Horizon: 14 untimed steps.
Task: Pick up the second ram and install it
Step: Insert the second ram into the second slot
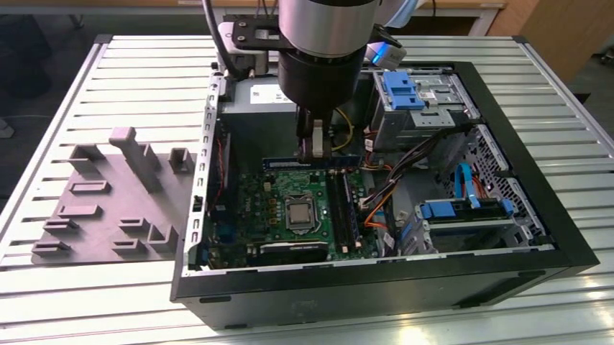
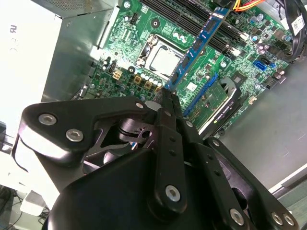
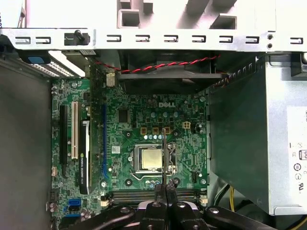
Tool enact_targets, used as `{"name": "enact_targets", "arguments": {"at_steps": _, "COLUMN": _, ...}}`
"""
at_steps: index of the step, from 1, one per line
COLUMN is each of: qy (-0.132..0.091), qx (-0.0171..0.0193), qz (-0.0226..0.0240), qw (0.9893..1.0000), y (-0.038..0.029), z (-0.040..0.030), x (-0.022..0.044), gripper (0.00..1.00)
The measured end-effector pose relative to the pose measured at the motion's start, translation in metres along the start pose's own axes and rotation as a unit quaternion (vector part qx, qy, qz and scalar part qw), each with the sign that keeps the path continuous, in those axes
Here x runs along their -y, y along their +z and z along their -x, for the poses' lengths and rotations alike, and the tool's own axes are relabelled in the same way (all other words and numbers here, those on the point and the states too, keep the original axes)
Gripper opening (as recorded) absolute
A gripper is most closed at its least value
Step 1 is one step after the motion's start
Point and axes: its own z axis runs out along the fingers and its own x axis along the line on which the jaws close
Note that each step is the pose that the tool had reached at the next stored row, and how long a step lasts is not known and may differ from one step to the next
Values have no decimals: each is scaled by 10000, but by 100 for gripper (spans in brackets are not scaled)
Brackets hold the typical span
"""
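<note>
Second ram (image 1: 283,164) hung in the air inside the open computer case (image 1: 384,284), clear of the motherboard (image 1: 254,205) beneath it. Your gripper (image 1: 317,152) pinched it near mid-length, fingers pressed onto its two flat faces. The stick stood level on its long edge and ran left to right across the exterior view, over the board's far end, near the power supply (image 1: 251,118).

In the second wrist view, the second ram (image 2: 196,48) reached out from the gripper (image 2: 168,98) above the CPU socket (image 2: 160,60).

In the first wrist view, the second ram (image 3: 164,158) showed edge-on to you as a thin line across the CPU socket (image 3: 151,159). It lay at right angles to the black memory slots (image 3: 127,194) and was not seated in any of them.

The grey fixture block (image 1: 106,194) sat on the slatted table (image 1: 144,65), at the exterior view's left of the case.
</note>
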Motion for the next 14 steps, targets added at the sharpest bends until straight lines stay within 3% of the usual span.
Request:
{"name": "enact_targets", "arguments": {"at_steps": 7, "qy": 12, "qx": 1, "qz": 0, "qw": 10000, "y": 1, "z": 0, "x": 0, "gripper": 11}}
{"name": "enact_targets", "arguments": {"at_steps": 14, "qy": 287, "qx": 12, "qz": -13, "qw": 9996, "y": 1, "z": 0, "x": 0, "gripper": 11}}
